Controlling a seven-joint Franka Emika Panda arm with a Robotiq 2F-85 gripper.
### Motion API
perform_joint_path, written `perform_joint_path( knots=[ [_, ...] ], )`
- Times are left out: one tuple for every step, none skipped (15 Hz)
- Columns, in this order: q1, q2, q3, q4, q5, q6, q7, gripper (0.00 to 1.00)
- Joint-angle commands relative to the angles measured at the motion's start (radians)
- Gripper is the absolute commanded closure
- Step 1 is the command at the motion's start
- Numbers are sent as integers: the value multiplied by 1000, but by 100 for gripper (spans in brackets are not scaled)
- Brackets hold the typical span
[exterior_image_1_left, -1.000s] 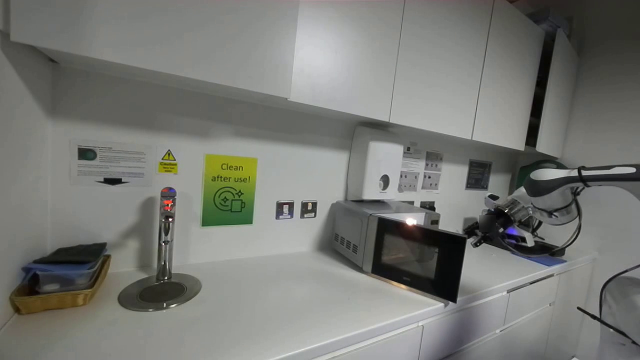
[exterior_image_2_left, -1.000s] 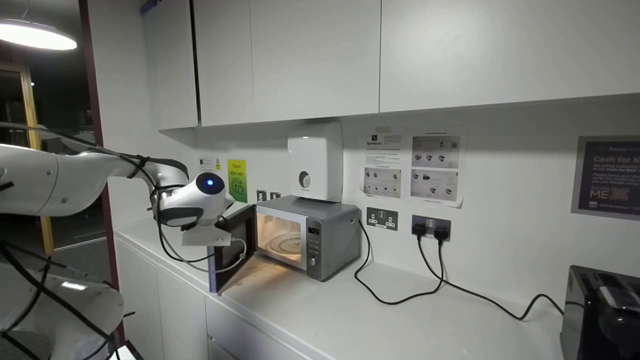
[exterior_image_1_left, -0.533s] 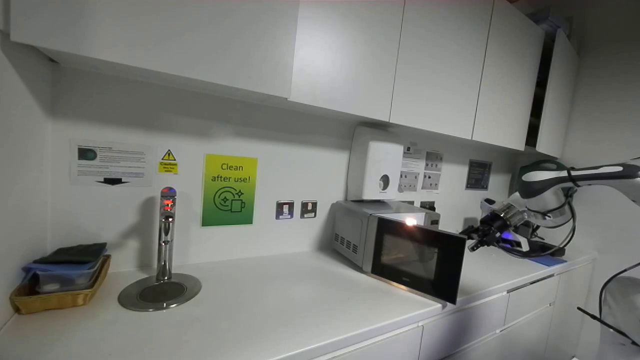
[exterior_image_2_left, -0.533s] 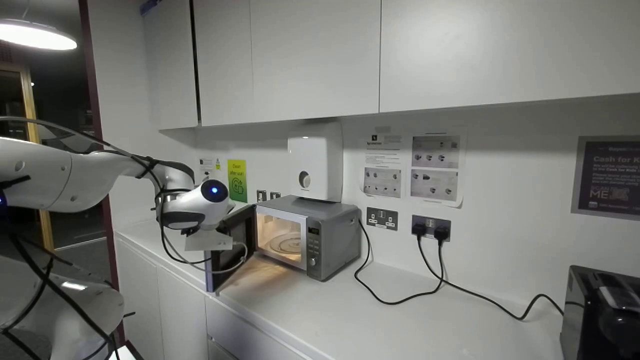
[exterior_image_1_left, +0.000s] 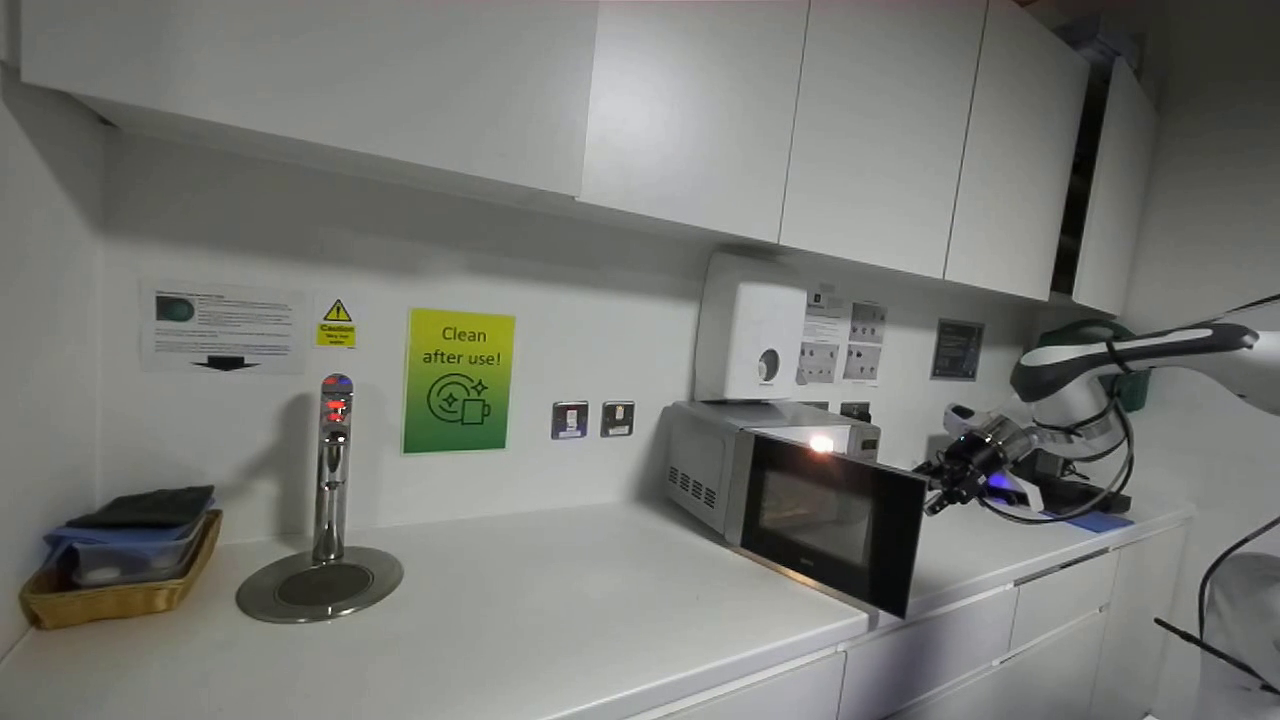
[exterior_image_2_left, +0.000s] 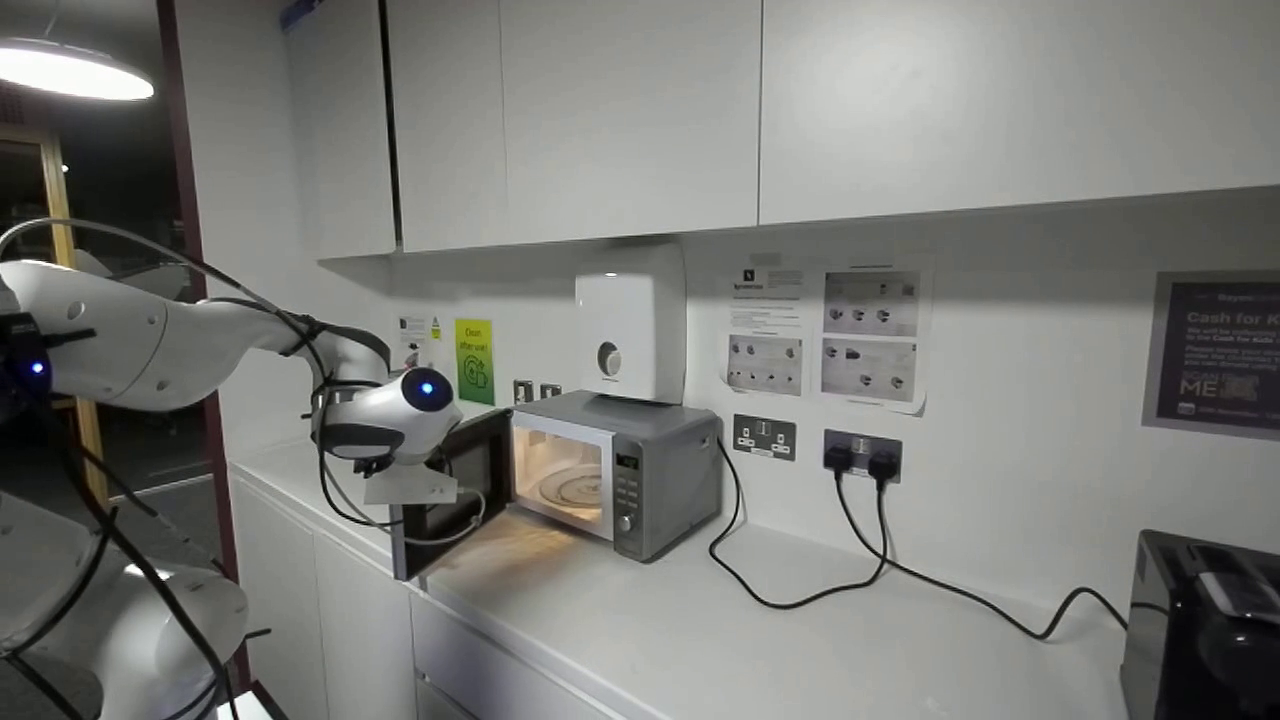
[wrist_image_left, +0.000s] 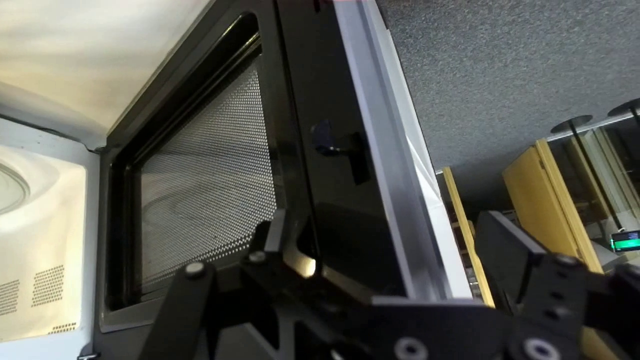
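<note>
The grey microwave (exterior_image_1_left: 700, 465) stands on the counter, also seen in an exterior view (exterior_image_2_left: 675, 480). Its black door (exterior_image_1_left: 835, 520) is wide open and reaches over the counter's front edge. Its inner side shows in an exterior view (exterior_image_2_left: 470, 470) and in the wrist view (wrist_image_left: 340, 210). The lit cavity with a glass turntable (exterior_image_2_left: 573, 487) shows. My gripper (wrist_image_left: 390, 237) is open, its fingers wide apart with the door's free edge between them; whether they touch it I cannot tell. In an exterior view the gripper (exterior_image_1_left: 930, 485) is beside that edge; elsewhere the wrist hides it.
A black coffee machine (exterior_image_2_left: 1195, 620) stands on the counter, with black cables (exterior_image_2_left: 775, 605) running to wall sockets. A white dispenser (exterior_image_1_left: 750, 325) is above the microwave. A tap (exterior_image_1_left: 332, 470) and a basket (exterior_image_1_left: 120, 590) are farther along. Wall cabinets (exterior_image_1_left: 690, 110) hang overhead.
The microwave door has swung a little further open, its free edge moving outward past the counter edge. The gripper and arm have moved along with it.
</note>
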Motion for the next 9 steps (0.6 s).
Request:
perform_joint_path(
  knots=[
    [-47, 33, 70, 4, 79, -34, -58, 0],
    [-53, 38, 86, 4, 92, -35, -60, 0],
    [-58, 44, 104, 4, 104, -36, -61, 0],
    [-64, 49, 120, 3, 115, -37, -61, 0],
    [-70, 52, 136, 3, 124, -38, -59, 0],
    [-74, 56, 150, 3, 132, -39, -58, 0],
    [-79, 58, 163, 3, 138, -42, -58, 0],
    [-83, 58, 176, 3, 144, -45, -56, 0],
    [-89, 57, 187, 3, 148, -53, -53, 0]
  ],
)
